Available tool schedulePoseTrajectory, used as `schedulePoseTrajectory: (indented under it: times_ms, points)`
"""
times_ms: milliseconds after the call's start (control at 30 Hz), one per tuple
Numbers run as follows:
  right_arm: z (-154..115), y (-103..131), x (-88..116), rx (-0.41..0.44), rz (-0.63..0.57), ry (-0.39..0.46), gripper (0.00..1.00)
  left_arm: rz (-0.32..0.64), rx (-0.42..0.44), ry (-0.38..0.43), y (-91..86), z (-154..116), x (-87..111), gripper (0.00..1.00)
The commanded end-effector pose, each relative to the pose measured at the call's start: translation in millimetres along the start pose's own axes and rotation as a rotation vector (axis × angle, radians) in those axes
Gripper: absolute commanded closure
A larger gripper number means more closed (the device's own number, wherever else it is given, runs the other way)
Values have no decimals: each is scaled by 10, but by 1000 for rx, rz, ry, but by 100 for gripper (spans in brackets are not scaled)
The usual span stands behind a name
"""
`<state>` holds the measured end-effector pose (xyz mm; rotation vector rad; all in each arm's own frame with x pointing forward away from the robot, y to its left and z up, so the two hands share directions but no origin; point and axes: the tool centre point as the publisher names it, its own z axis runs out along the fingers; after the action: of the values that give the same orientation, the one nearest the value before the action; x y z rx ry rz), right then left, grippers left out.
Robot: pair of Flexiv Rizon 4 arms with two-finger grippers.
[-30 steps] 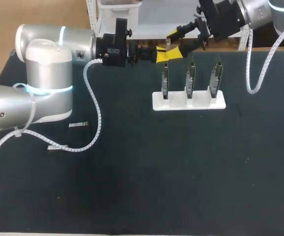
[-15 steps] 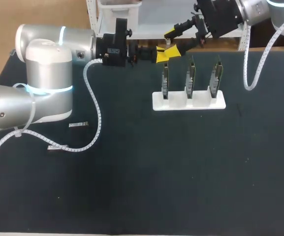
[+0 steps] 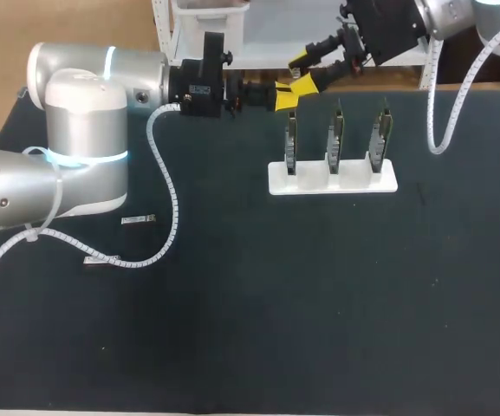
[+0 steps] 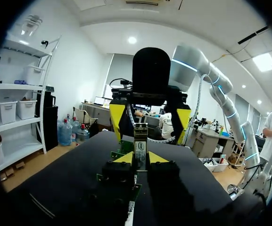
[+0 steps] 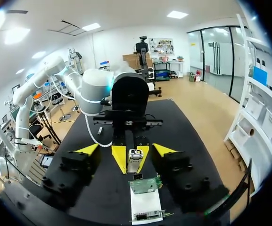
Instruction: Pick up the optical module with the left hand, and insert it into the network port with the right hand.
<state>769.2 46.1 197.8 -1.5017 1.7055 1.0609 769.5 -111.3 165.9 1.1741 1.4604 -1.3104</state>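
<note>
The white stand (image 3: 332,182) holds three circuit boards (image 3: 336,134) upright in a row. Just behind it (near the table's far edge) the left gripper (image 4: 140,158) is clamped on the optical module (image 4: 140,143), which sticks out past its yellow tips. The right gripper (image 5: 126,150) faces it, fingers spread wide on either side of the module and clear of it. Two small metal pieces (image 3: 137,220) lie on the table by the left arm.

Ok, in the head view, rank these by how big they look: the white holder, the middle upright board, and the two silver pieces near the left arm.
1. white holder
2. middle upright board, seen edge-on
3. upper silver piece and lower silver piece: they look alike, so I won't rank one over the other.
</note>
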Motion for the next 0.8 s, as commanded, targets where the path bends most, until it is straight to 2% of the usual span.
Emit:
schedulePoseTrajectory:
  times_ms: [33,500,533,567,800]
  points:
    - [-3,1,3,5,2,1,100,1,-5,-3,-14,1,7,100]
    - [1,-16,26,13,16,0,100,1,-5,-3,-14,1,7,100]
    - [-1,-20,28,14,17,0,100,1,-5,-3,-14,1,7,56]
    - [-3,-22,29,16,19,0,100,1,-5,-3,-14,1,7,0]
    - [-24,-36,23,24,22,-3,100,1,-5,-3,-14,1,7,0]
